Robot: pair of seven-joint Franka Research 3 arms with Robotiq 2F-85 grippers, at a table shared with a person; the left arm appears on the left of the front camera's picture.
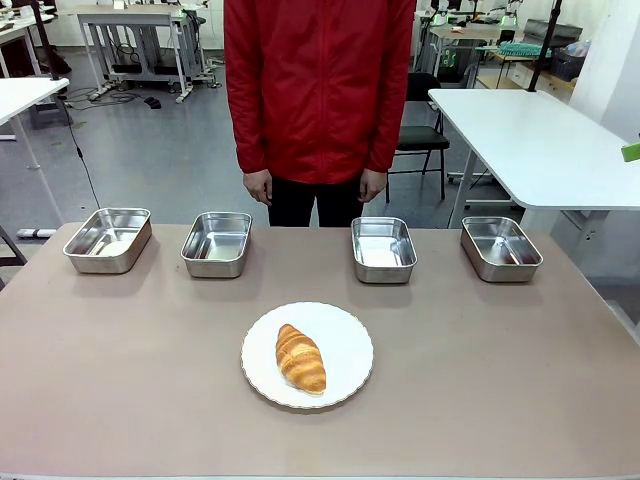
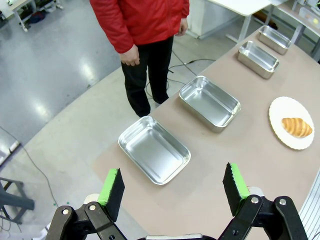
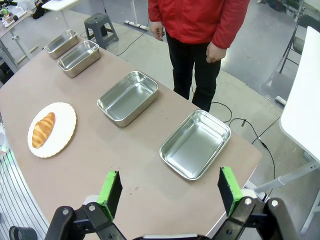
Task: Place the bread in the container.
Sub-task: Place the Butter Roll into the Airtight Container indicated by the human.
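bread (image 1: 300, 358) lies on the plate (image 1: 350, 340) while left hand (image 2: 172, 176) and right hand (image 3: 169, 177) gape wide, both empty.

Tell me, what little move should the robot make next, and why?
Probably swing the open left pincer over to the golden-brown ridged croissant: it lies untouched on the round white scallop-edged plate, slightly on that arm's side, and the pincer holds nothing.

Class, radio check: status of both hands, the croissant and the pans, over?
Left hand open, empty. Right hand open, empty. Croissant lying on white plate, untouched. Four steel pans empty; nothing blocking.
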